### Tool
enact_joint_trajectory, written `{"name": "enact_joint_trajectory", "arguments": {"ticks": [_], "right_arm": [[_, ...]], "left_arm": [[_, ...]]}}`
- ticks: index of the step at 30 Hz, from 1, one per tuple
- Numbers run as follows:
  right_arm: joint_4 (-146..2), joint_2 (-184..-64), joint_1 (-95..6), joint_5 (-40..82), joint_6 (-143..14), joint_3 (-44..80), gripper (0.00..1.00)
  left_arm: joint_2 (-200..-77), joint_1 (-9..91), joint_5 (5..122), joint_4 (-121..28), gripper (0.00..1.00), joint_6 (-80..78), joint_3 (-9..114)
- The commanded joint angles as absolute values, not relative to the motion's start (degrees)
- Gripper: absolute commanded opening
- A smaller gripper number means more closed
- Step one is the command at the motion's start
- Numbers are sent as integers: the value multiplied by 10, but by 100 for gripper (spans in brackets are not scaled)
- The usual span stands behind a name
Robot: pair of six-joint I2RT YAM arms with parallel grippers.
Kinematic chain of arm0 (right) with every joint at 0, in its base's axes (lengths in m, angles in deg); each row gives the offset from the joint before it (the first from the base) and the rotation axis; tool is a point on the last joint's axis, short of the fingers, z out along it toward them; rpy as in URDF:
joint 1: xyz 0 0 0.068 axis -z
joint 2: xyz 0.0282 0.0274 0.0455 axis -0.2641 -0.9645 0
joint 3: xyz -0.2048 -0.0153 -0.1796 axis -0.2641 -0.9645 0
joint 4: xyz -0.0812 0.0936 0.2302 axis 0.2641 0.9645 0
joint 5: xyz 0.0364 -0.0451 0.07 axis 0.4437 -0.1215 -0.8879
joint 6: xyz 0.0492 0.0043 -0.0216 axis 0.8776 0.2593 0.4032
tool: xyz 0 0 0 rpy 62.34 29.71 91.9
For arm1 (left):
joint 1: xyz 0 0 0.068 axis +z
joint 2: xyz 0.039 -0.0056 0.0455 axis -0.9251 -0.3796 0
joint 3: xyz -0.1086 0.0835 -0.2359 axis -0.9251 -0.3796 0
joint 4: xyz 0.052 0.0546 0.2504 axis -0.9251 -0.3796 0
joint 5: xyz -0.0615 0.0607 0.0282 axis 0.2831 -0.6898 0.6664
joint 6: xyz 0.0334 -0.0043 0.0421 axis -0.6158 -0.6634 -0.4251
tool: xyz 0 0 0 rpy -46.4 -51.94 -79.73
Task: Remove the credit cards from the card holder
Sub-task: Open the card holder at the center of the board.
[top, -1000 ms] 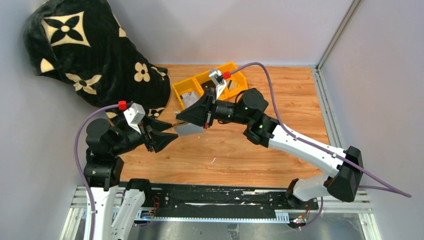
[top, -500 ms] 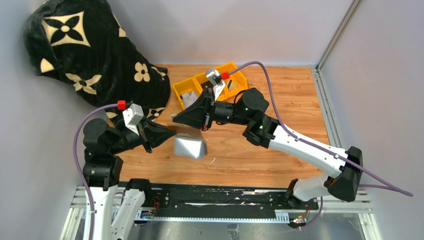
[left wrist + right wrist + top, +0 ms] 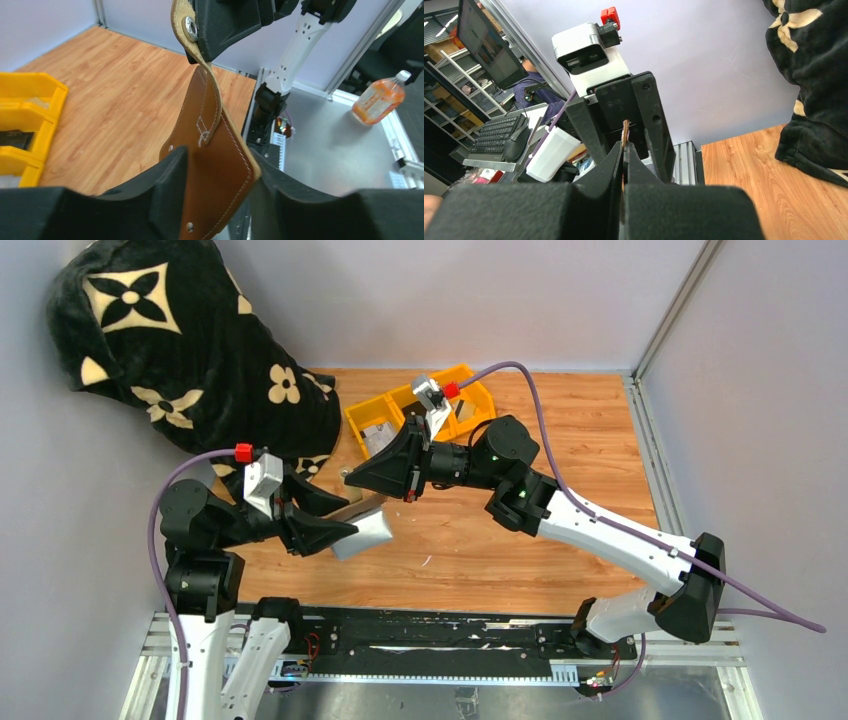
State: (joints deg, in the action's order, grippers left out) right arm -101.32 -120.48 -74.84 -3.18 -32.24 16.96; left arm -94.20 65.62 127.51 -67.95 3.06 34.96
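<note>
The card holder (image 3: 368, 528) is brown leather with a silver inner face and is held above the table between both arms. My left gripper (image 3: 342, 523) is closing on its body, and in the left wrist view the brown leather (image 3: 215, 145) fills the gap between my left gripper's (image 3: 220, 161) fingers. My right gripper (image 3: 352, 478) is shut on the snap tab (image 3: 190, 28), which stretches up from the body. In the right wrist view my right gripper (image 3: 625, 146) pinches the tab's thin brown edge (image 3: 625, 130). No cards show in the holder.
A yellow three-compartment tray (image 3: 355, 417) with flat grey items stands behind the grippers and also shows in the left wrist view (image 3: 50, 95). A black flower-patterned blanket (image 3: 180, 350) fills the back left. Grey walls close in the wooden table (image 3: 560, 430).
The holder's body still hangs from my right gripper, which kept the tab. My left gripper began to close on the body.
</note>
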Motion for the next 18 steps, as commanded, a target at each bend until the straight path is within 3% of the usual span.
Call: {"name": "enact_joint_trajectory", "arguments": {"ticks": [1,9,14,16,17,18], "right_arm": [[-1057,-1198,-755,-44,-305,183,0],[-1066,-1205,-755,-57,-291,189,0],[-1060,-1206,-755,-69,-295,189,0],[-1037,-1202,-747,-83,-304,190,19],[-1026,-1197,-739,-92,-307,185,35],[-1021,-1189,-729,-102,-309,176,58]], "left_arm": [[-944,654,1294,-682,45,29,352],[-935,654,1265,-605,1,107,322],[-928,654,1213,-494,0,230,290],[-935,654,1212,-475,0,260,296],[-942,654,1214,-473,0,272,304],[-950,654,1219,-473,0,284,312]]}}
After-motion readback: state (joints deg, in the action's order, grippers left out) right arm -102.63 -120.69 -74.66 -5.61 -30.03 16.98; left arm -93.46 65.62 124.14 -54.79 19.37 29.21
